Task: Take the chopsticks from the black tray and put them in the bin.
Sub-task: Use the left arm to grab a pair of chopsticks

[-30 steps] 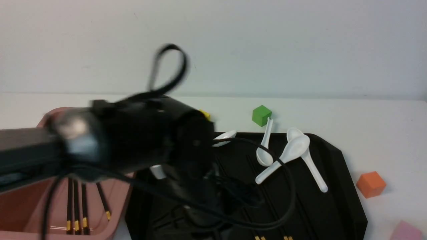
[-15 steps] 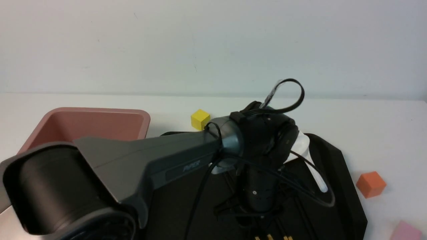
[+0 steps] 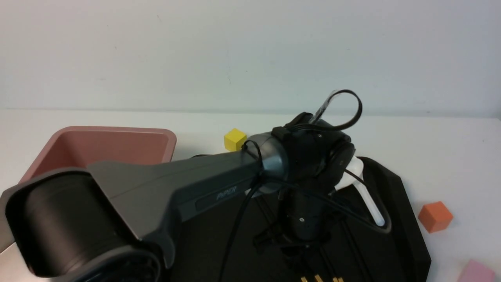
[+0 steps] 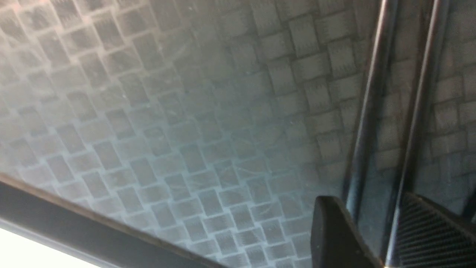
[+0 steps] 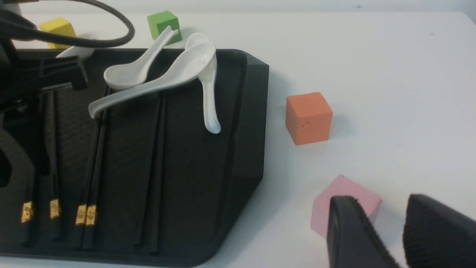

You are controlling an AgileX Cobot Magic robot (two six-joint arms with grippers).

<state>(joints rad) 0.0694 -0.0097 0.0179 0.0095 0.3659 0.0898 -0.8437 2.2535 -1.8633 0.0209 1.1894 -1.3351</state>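
Front view has the left arm (image 3: 188, 192) stretched across the black tray (image 3: 395, 196), its wrist low over the middle and hiding much of what lies there. The bin (image 3: 117, 143) stands just beside the tray on the robot's left, but the arm covers its floor, so I cannot tell whether any sticks are in it. In the left wrist view the left gripper (image 4: 379, 223) sits close above the tray's woven floor with its jaws apart, and two chopsticks (image 4: 370, 111) run into the gap between the fingers; nothing shows them pinched or lifted. The right wrist view gives the count: four gold-banded sticks lie side by side along the tray, with what look like two more just beside them, and the white spoons (image 5: 167, 76) rest across their far ends. The right gripper (image 5: 383, 208) hangs off the tray over the table near a pink block (image 5: 346, 193), fingers a little apart and empty. By my judgement most of the work is left: about six sticks to carry over, and closing on this pair looks like the step in hand.
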